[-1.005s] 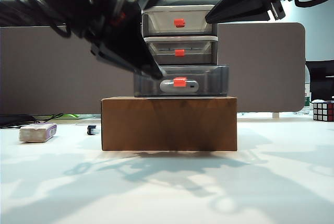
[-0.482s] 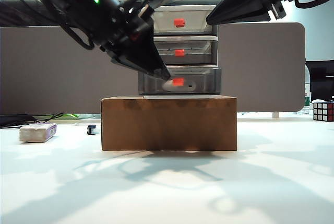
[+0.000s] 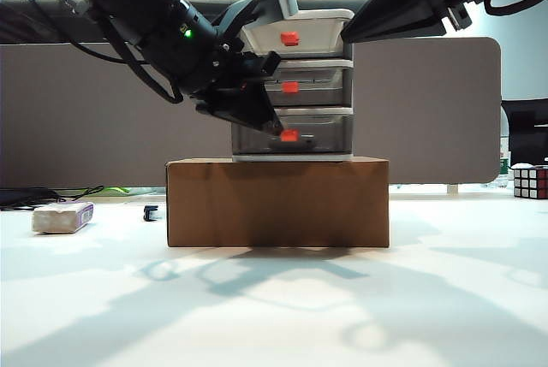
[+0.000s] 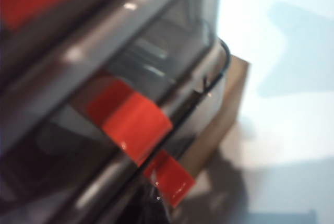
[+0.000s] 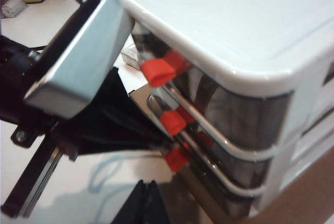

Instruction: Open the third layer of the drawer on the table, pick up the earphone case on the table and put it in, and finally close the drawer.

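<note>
The drawer (image 3: 295, 85) is a white three-tier unit standing on a cardboard box. Its third layer (image 3: 330, 134), smoky grey with a red-orange handle (image 3: 289, 135), sits nearly flush with the two above. My left gripper (image 3: 276, 127) is shut, its tip against that handle from the left; close up, the handle (image 4: 172, 179) lies just beside the dark tip (image 4: 151, 211). The right gripper (image 3: 347, 33) hangs shut and empty beside the unit's top right corner, and its wrist view shows its tips (image 5: 148, 198) joined. The earphone case is hidden behind the drawer's smoky front.
A brown cardboard box (image 3: 278, 203) carries the unit on the white table (image 3: 274, 316). A whitish block with a purple edge (image 3: 62, 216) and a small black item (image 3: 151, 211) lie at the left. At the far right stands a Rubik's cube (image 3: 531, 181), with a grey partition behind.
The third layer has slid from pulled out to nearly flush with the unit. My left gripper has followed it in towards the unit. The right arm has kept still.
</note>
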Robot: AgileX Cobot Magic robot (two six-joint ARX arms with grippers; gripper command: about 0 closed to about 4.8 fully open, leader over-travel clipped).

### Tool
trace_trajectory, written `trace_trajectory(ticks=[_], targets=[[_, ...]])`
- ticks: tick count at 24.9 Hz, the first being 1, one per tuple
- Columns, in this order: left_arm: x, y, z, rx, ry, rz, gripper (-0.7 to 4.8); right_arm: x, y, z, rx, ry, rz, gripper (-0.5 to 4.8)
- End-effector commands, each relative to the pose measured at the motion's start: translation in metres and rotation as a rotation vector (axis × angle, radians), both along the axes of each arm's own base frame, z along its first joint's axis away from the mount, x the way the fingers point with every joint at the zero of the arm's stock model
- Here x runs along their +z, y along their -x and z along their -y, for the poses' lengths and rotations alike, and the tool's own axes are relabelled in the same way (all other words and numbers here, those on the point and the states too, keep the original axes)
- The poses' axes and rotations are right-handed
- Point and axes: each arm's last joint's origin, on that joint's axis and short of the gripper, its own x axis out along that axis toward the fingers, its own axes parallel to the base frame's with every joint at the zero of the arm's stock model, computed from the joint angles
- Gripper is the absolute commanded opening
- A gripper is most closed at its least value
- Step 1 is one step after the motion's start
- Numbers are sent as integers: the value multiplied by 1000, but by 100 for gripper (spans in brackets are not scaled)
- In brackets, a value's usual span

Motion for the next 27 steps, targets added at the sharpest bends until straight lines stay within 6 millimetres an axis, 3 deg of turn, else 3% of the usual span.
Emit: trace_trajectory(ticks=[1,7,9,11,14,17,20,22,27], targets=[[12,0,-2,55,45,50,-6,4,1,0,0,-2,20,-5],[46,54,-15,3,30,69,-6,23,36,13,20,16,38,-5],[54,77,-25,13,55,110,-6,29,52,19,4,5,81,-5],[54,106,-43,53,92,144,-6,33,82,32,-52,-2,145,-5],[38,149,-71,65,172,161,-6,24,126,50,-125,-47,246,-5],[15,176,-89,170,237,168,-6,9,155,63,-218,-84,331,-6],[-11,196,-101,231,277,183,-6,-20,181,74,-262,-128,436,-5],[-21,200,-104,258,279,194,-6,-37,186,75,-262,-139,455,-5],[-39,203,-107,244,330,146,-6,-59,180,73,-260,-103,290,-5]])
